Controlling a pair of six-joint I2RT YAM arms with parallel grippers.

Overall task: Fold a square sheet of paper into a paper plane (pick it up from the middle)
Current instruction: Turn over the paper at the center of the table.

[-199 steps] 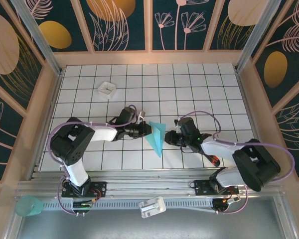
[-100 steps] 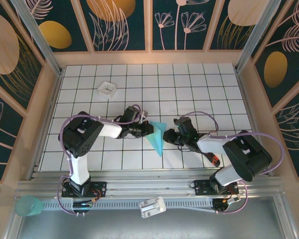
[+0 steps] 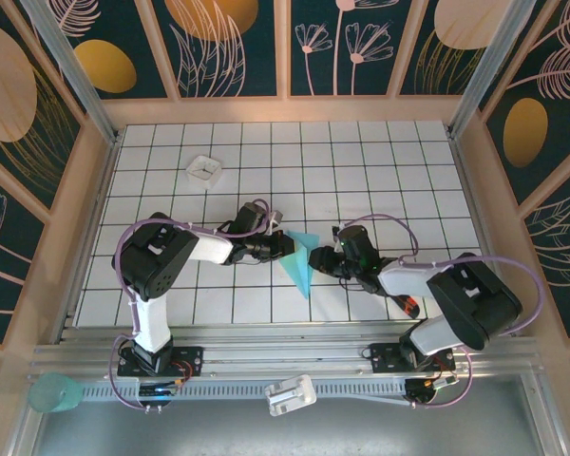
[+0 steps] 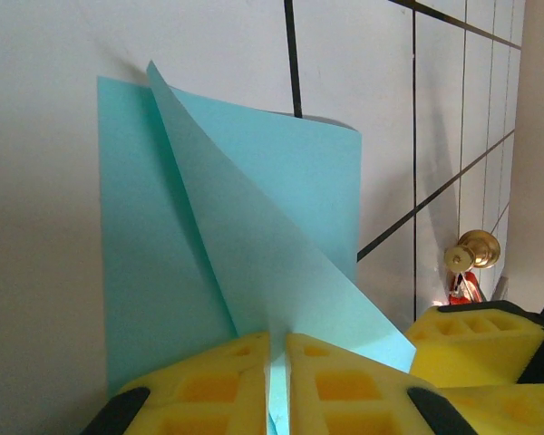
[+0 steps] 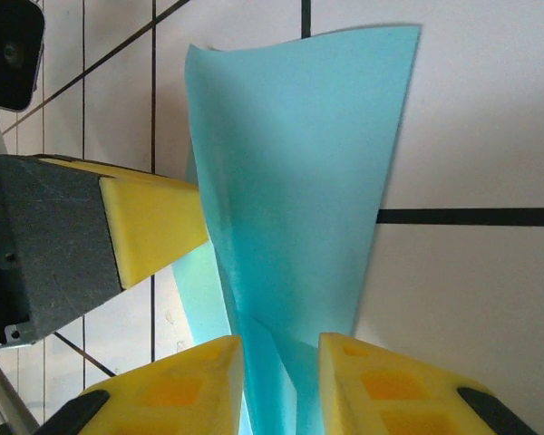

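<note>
The square sheet of paper [image 3: 299,261] is turquoise and folded into a pointed wedge, with its tip toward the near edge of the table. My left gripper [image 3: 283,247] holds its left side. In the left wrist view the yellow pads [image 4: 218,385] are shut on a thin raised flap of the paper [image 4: 254,208]. My right gripper [image 3: 319,257] meets the paper from the right. Its yellow fingers [image 5: 177,394] stand a little apart, with a loose fold of the paper [image 5: 299,181] between them. The left gripper's finger [image 5: 154,227] is close beside that fold.
A small white square tray [image 3: 203,169] sits at the far left of the grid table. A red-and-black pen-like tool [image 3: 408,306] lies under the right forearm. Wooden walls [image 3: 95,180] close in the table on three sides.
The right gripper has moved left onto the paper's edge and its jaws have eased apart. The left arm has lowered slightly, still pinching the paper. The paper has barely shifted.
</note>
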